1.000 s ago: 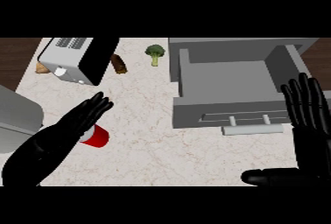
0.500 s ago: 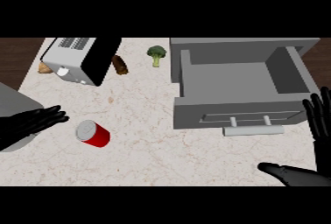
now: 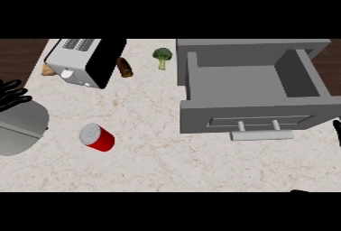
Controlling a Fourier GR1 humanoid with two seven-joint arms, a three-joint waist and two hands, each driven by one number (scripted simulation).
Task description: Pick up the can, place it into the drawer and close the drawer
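A red can (image 3: 98,137) with a grey lid stands upright on the marbled counter (image 3: 153,153), left of centre. The grey drawer (image 3: 248,85) stands pulled open at the upper right, nothing inside it, its bar handle (image 3: 261,134) facing me. My left hand (image 3: 11,99) shows at the far left edge, above and left of the can, fingers relaxed and holding nothing; a grey round object sits below it. Only a black sliver of my right hand (image 3: 338,131) shows at the right edge, beside the drawer front.
A silver and black toaster (image 3: 83,61) stands at the upper left with a brown piece of food (image 3: 124,67) beside it and a tan one (image 3: 48,70) behind. A broccoli floret (image 3: 162,55) lies left of the drawer.
Both arms have drawn outward to the view's edges; the left hand moved off the can toward the far left, the right hand nearly left the view. The can and drawer stayed put.
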